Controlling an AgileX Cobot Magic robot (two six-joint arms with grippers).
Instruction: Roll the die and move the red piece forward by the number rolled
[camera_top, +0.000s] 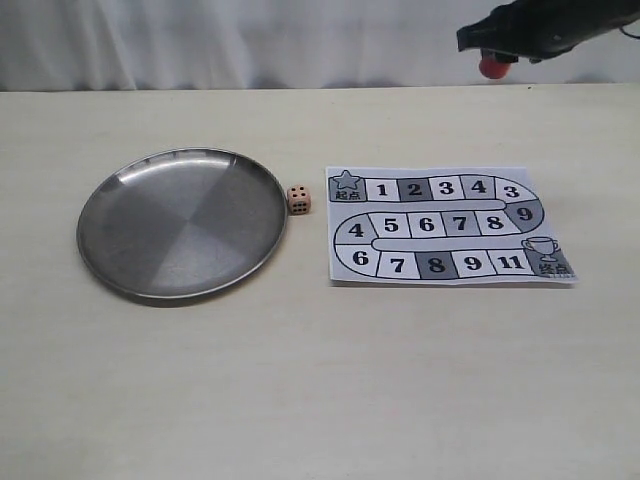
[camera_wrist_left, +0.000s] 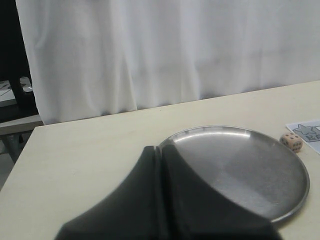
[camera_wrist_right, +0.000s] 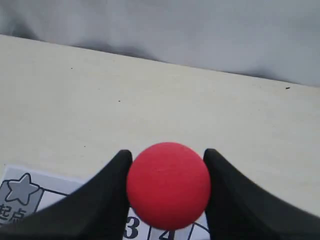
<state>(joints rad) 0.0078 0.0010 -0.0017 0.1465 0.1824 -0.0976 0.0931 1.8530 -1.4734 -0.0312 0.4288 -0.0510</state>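
The beige die (camera_top: 298, 199) rests on the table between the round metal plate (camera_top: 130, 255) and the paper board (camera_top: 352, 272), outside the plate; it also shows beside the plate rim as the die (camera_wrist_left: 291, 142). My right gripper (camera_top: 494, 62) hangs high above the far right of the table, shut on the red piece (camera_top: 493, 67), whose round red face (camera_wrist_right: 168, 185) sits clamped between both black fingers. My left gripper (camera_wrist_left: 160, 150) is shut with nothing in it, near the plate (camera_wrist_left: 292, 200), out of the exterior view.
The board's numbered track runs from a star square (camera_top: 346, 184) to a trophy square (camera_top: 549, 257). A white curtain (camera_top: 250, 40) hangs behind the table's far edge.
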